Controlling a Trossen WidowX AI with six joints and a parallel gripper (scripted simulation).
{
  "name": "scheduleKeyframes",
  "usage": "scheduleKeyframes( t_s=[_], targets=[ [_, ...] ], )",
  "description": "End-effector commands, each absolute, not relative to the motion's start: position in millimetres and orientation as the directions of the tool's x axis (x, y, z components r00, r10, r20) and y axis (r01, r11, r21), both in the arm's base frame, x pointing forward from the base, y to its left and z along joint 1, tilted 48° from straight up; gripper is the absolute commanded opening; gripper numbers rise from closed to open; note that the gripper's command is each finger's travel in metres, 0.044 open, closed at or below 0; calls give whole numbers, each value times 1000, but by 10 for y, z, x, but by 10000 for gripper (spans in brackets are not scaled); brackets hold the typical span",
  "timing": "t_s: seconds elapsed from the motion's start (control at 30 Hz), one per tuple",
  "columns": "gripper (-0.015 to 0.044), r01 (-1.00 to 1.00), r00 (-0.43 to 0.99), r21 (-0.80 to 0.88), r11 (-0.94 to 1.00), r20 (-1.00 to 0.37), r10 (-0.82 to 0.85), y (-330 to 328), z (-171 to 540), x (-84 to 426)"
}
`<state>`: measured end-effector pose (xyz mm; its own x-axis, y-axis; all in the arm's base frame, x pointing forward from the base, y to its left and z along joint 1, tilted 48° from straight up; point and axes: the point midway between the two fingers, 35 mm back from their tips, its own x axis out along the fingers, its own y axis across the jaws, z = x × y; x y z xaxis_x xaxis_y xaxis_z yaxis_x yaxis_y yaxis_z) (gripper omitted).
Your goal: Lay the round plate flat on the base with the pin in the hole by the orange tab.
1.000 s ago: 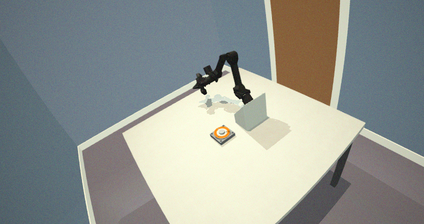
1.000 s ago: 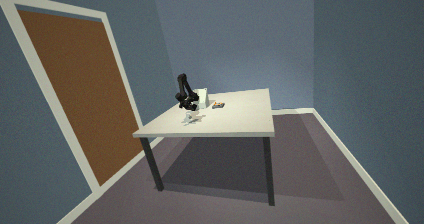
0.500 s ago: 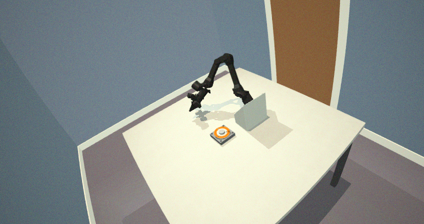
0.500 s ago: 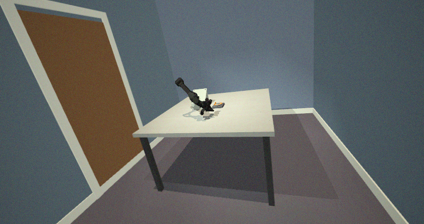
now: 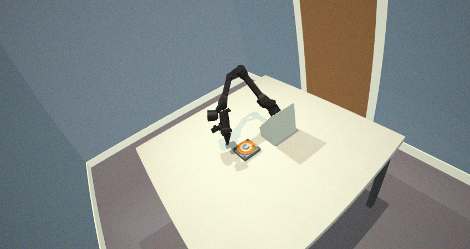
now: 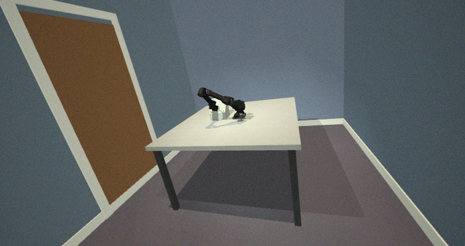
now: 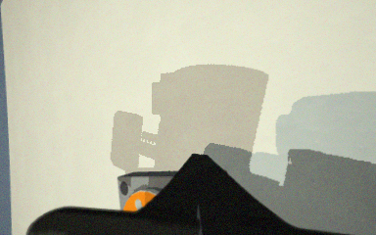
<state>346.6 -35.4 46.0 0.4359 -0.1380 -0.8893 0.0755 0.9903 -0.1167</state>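
Note:
The round plate [image 5: 240, 148] [image 7: 147, 198], with an orange ring and a pale centre, sits on the square grey base [image 5: 245, 158] [image 7: 130, 181]. Its tilt, its tab, the hole and the pin cannot be made out in these views. My gripper [image 5: 227, 143] [image 7: 198, 162] is shut and empty, pointing down just left of the base in the top view. A gap shows between its tips and the plate there. In the wrist view the dark fingers cover most of the plate and base. In the exterior view the arm hides nearly all of them.
A pale upright panel [image 5: 281, 127] stands right of the base in the top view, close to the arm's foot. The base rests on the white table [image 5: 264, 197] [image 6: 267, 132]. Shadows of the arm fall around the base.

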Motion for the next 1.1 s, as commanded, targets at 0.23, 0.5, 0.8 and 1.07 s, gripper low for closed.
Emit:
scheduleKeyframes(
  t_s=[0.23,0.5,0.8,1.07],
  targets=[
    [0,-5,86,-409,912,-909,-407,390,-189,2792],
    [0,-116,99,-704,701,-710,-697,662,-304,2355],
    [0,-123,119,-733,669,-680,-724,666,-328,2331],
    [0,-122,119,-735,667,-679,-725,364,-605,2379]
  ],
)
